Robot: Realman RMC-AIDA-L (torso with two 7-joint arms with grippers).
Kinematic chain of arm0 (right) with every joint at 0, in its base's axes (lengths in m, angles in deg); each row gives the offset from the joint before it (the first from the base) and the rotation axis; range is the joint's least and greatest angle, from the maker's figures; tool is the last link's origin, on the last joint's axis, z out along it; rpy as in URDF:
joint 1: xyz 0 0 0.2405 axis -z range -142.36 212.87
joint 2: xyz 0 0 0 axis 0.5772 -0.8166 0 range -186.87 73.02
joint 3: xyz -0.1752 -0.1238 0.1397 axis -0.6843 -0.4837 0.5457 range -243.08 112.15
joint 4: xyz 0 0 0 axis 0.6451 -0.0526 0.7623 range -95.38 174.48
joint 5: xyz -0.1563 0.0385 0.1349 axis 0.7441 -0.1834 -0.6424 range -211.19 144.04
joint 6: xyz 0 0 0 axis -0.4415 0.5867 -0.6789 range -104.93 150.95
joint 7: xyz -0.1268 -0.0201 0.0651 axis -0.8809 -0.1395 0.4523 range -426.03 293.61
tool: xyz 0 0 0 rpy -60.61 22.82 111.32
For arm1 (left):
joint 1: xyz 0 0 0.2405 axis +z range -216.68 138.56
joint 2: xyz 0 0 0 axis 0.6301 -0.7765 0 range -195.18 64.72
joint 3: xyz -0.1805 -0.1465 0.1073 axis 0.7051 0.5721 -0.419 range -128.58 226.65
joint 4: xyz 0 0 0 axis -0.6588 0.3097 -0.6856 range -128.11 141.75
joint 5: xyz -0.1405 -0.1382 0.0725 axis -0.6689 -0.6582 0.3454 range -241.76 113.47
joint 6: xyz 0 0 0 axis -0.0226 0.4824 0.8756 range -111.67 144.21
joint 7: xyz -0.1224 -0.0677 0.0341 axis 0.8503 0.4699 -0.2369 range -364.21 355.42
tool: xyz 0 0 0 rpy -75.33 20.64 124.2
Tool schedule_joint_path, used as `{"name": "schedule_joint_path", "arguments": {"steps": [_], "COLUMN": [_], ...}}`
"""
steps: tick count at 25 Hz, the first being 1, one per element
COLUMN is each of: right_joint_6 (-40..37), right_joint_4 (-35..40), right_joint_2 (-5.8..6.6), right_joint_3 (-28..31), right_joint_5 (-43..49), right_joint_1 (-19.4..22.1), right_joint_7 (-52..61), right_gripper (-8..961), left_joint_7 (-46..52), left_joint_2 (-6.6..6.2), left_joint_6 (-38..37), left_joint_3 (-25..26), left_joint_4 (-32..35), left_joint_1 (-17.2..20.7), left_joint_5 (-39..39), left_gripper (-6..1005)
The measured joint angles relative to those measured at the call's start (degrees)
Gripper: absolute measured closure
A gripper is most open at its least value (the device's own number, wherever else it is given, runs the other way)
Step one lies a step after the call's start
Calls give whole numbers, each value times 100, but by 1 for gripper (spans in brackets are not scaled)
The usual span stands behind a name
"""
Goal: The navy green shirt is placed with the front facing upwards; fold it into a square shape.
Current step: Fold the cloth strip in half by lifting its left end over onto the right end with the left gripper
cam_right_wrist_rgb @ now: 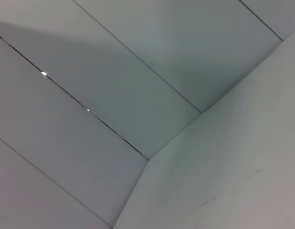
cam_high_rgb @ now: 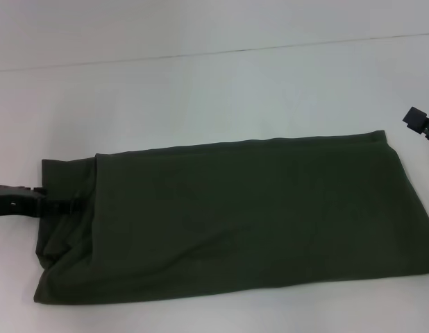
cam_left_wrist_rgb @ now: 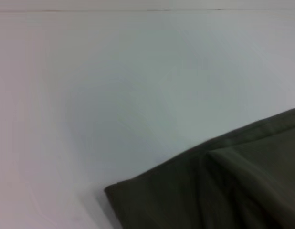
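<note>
The fingers of the left gripper [cam_high_rgb: 69,205] reach flat over the left end of the navy green shirt [cam_high_rgb: 242,218], though I cannot tell whether they pinch cloth or merely rest there. The shirt lies as a long folded band across the white worktop [cam_high_rgb: 200,90], plain side up. If only the top layer gets caught, the fold could drag crooked and bunch. The near corner of the shirt's right end runs out of sight, and any lettering is hidden. The right gripper [cam_high_rgb: 419,123] waits apart at the far right, its fingers unreadable.
</note>
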Motion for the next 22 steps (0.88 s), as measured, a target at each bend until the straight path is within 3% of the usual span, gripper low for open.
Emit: {"name": "schedule_joint_path", "arguments": {"steps": [22], "right_joint_6": [-55], "right_joint_4": [0], "right_joint_2": [-9], "right_joint_3": [-6], "right_joint_5": [0], "right_joint_1": [10], "right_joint_7": [0], "right_gripper": [437], "left_joint_7": [-41], "left_joint_2": [-7], "left_joint_6": [-105], "left_joint_3": [-1], "left_joint_4": [44], "left_joint_1": [-37], "left_joint_5": [-8], "left_gripper": [79]}}
